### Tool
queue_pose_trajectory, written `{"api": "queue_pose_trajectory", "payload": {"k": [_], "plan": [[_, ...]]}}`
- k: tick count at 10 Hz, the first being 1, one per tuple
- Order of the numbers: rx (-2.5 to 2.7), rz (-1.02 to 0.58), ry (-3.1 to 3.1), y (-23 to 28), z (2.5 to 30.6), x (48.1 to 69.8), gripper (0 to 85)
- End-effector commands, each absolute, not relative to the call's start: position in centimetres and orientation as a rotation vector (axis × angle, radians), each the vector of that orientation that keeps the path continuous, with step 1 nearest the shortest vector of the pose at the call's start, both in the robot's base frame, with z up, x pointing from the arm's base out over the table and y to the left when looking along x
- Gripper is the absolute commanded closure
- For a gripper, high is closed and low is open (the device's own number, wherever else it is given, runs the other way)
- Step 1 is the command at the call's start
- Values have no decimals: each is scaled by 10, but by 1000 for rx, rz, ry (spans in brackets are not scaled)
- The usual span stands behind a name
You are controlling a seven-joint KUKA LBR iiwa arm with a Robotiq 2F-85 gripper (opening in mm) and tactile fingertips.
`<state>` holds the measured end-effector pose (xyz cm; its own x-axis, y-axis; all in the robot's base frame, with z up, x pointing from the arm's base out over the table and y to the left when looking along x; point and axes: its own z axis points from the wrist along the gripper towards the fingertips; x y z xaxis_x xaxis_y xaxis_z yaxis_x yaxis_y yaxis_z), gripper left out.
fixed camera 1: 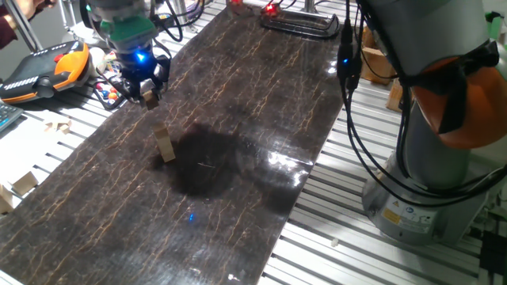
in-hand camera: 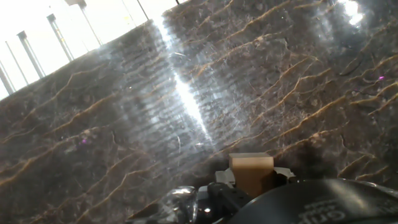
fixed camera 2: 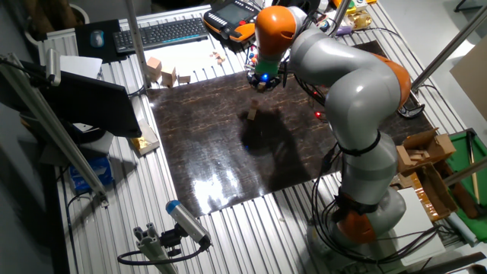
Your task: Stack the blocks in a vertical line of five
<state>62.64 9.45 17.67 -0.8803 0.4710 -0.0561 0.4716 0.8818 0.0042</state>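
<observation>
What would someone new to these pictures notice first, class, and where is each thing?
The big grey and orange robot arm reaches over the dark marbled table, its claw hanging above the far left part with a small tan block held in it. Near the table's middle stands a short stack of blocks, upright and alone.

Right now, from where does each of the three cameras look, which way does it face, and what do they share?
One fixed view: high above one end of the dark slab, looking along it; shows claw, small stack and arm base.
Other fixed view: high above, adjacent long side, looking down on the whole arm, keyboard behind.
Hand view: on the hand, looking along the fingers at the slab; a held block shows.
Shared: both fixed views show stack and claw.
</observation>
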Motion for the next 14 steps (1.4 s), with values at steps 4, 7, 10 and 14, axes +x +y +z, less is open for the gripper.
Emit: {"api": "queue_pose_trajectory", "payload": {"k": [4,7,10,14], "plan": [[760,-11,3012,106,175,614,840],[768,11,3012,110,176,604,840],[777,25,3005,113,170,597,840],[780,20,2992,121,167,593,840]]}}
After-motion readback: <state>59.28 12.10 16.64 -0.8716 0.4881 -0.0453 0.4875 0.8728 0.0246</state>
